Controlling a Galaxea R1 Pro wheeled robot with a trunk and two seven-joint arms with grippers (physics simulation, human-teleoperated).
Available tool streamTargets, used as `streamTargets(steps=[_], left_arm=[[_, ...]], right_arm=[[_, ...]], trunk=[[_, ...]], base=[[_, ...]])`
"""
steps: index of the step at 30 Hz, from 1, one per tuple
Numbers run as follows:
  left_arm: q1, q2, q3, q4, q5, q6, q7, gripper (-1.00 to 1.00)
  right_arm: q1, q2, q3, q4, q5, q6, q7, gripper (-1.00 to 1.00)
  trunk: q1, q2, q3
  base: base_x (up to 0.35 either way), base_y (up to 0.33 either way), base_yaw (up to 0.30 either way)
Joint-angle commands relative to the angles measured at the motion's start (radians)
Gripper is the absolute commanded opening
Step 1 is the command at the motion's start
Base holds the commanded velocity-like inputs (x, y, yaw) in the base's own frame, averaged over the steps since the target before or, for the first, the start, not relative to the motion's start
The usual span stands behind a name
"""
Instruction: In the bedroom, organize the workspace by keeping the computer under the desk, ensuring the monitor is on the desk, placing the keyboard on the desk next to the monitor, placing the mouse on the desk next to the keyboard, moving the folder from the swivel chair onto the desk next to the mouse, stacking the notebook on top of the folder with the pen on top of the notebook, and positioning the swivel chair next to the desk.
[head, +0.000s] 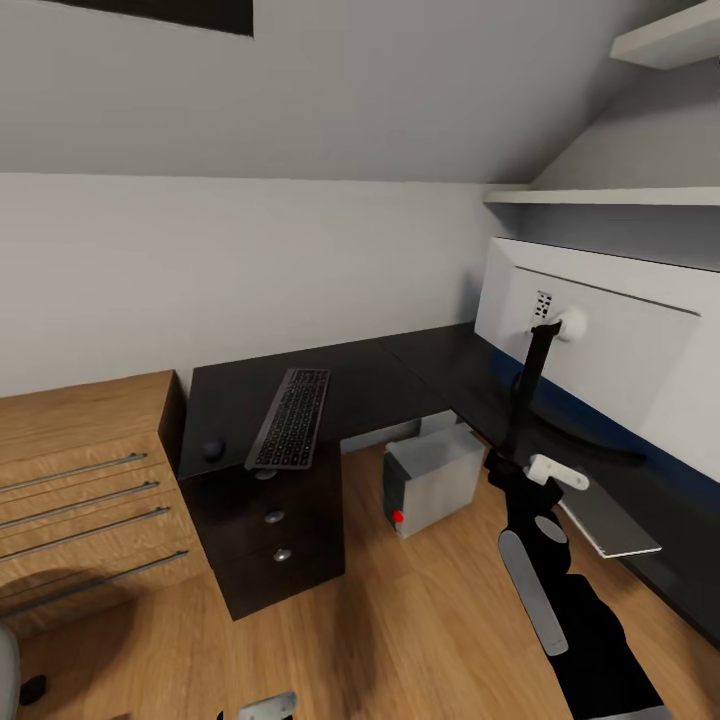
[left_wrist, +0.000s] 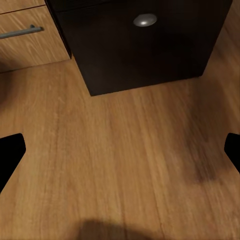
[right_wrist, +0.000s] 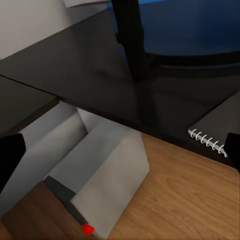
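One keyboard (head: 291, 417) (front end overhanging) lies lengthwise across the desk (head: 380, 385).

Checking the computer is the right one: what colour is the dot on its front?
Red dot on the computer; head view.

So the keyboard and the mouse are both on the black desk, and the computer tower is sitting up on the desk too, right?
Not quite. The keyboard and mouse are on the desk, but the computer tower stands on the wood floor under it, as the head view shows.
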Motion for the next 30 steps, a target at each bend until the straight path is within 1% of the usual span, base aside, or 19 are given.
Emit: streamTargets(steps=[1,11,15,26,30], left_arm=[[-0.001,0.001,-0.005,0.0,0.011,-0.006,0.005,1.0],[-0.001,0.001,-0.004,0.0,0.011,-0.007,0.005,1.0],[-0.001,0.001,-0.006,0.0,0.011,-0.007,0.005,1.0],[-0.001,0.001,-0.006,0.0,0.011,-0.007,0.005,1.0],[-0.001,0.001,-0.006,0.0,0.011,-0.007,0.005,1.0]], right_arm=[[0.0,-0.001,0.003,-0.001,-0.004,0.005,-0.007,1.0],[0.0,-0.001,0.004,-0.001,-0.004,0.004,-0.006,1.0],[0.0,-0.001,0.004,-0.001,-0.004,0.003,-0.005,1.0],[0.0,-0.001,0.004,0.0,-0.004,0.003,-0.003,1.0],[0.0,-0.001,0.004,0.0,-0.004,0.003,-0.003,1.0]], trunk=[[0.0,0.0,-0.001],[0.0,0.0,-0.001],[0.0,0.0,-0.001],[0.0,0.0,-0.002],[0.0,0.0,-0.004]], base=[[0.0,0.117,-0.091],[0.001,0.253,-0.216],[0.101,0.209,-0.263],[0.043,0.046,-0.265],[0.003,0.004,-0.165]])
